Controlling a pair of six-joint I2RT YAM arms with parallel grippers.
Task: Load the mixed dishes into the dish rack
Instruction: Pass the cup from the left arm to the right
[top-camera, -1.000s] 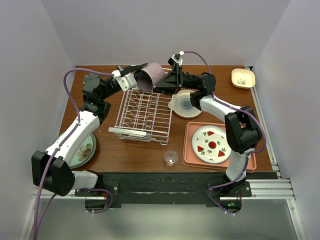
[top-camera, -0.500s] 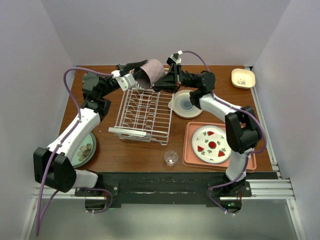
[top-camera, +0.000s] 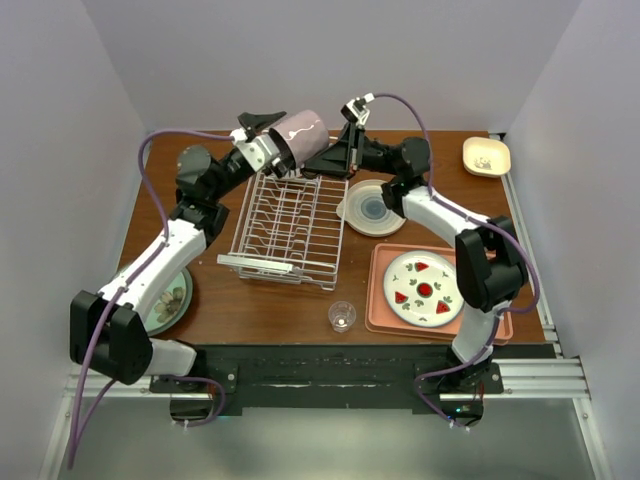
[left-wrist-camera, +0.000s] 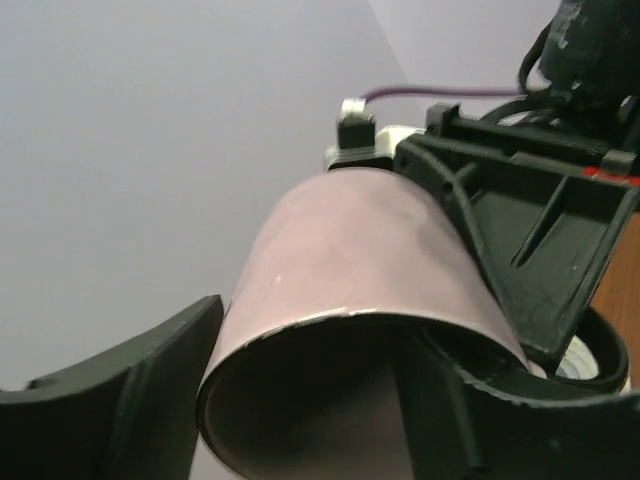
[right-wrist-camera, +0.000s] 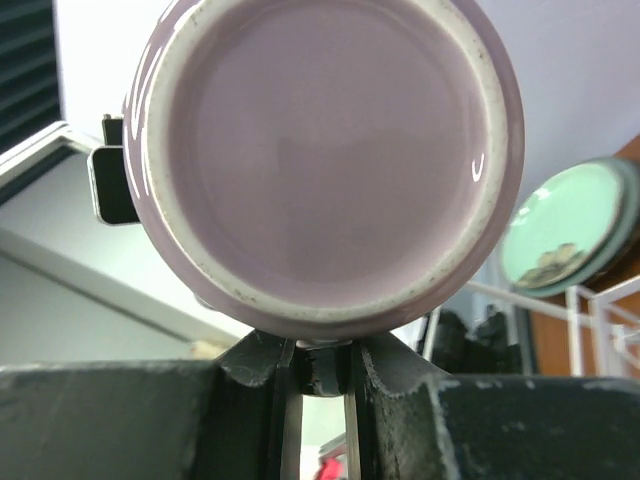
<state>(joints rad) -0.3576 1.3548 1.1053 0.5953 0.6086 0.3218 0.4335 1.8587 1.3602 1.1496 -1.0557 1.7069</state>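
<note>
While the purple cup (top-camera: 300, 135) hangs sideways above the far end of the dish rack (top-camera: 285, 225), near the bench (top-camera: 280, 300) far edge, right gripper (right-wrist-camera: 318, 365) pinches its base rim; left gripper (top-camera: 275, 130) gapes loose around its mouth.

Left arm (top-camera: 160, 260) runs from its near-left base up the left side, elbow bent, wrist raised over the far part of the worktop. Left gripper (top-camera: 280, 135) is spread wide. Its outer finger (left-wrist-camera: 110, 400) stands clear of the purple cup (top-camera: 303, 135) wall, and the other sits at the cup mouth. Right arm (top-camera: 440, 215) reaches from the near-right base to far centre, forearm pointing left. Right gripper (top-camera: 318, 165) faces the left one, its fingers (right-wrist-camera: 255, 368) nearly together, pinching at the lower edge of the cup's base.
</note>
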